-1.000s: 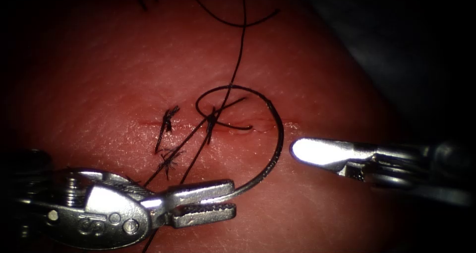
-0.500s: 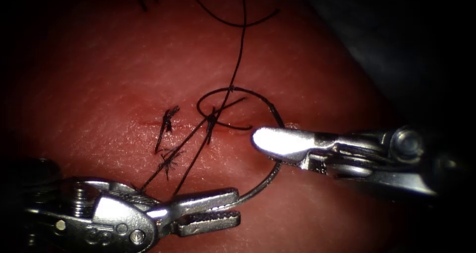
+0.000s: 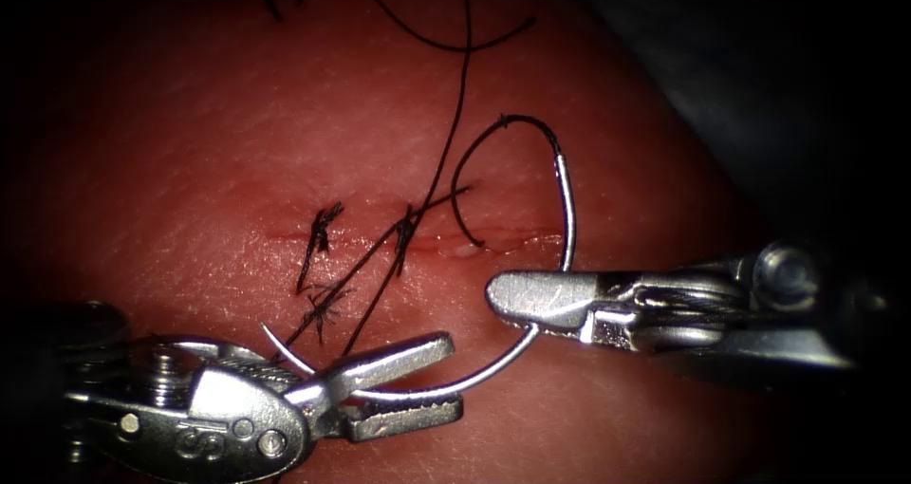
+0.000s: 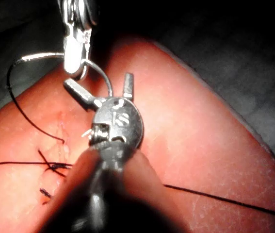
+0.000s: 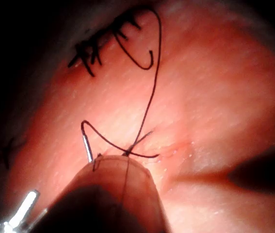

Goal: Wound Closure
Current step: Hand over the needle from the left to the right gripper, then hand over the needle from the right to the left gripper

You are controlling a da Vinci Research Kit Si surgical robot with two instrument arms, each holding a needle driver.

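In the endoscope view my right tool [image 3: 505, 299] comes in from the right, jaws shut on the curved needle [image 3: 567, 220] near the middle of its curve. The needle is out of the tissue [image 3: 664, 161]. Its point lies by my left tool [image 3: 454, 376], whose jaws stand open around the needle's front part without gripping it. Black thread [image 3: 474, 147] loops from the needle's tail down into the cut [image 3: 512, 244] at its right part. In the left wrist view the left tool [image 4: 101, 85] is spread open under the right tool [image 4: 76, 46].
Two earlier stitches [image 3: 406, 226] with frayed cut ends [image 3: 321, 228] sit on the left and middle of the cut. A long thread strand [image 3: 463, 66] runs up from the middle knot. The right wrist view shows the needle's tail [image 5: 86, 144] and older stitches [image 5: 98, 48].
My right tool moved left and shut on the needle. The left jaws then opened and let it go. The needle swung, its tail rising above the cut.
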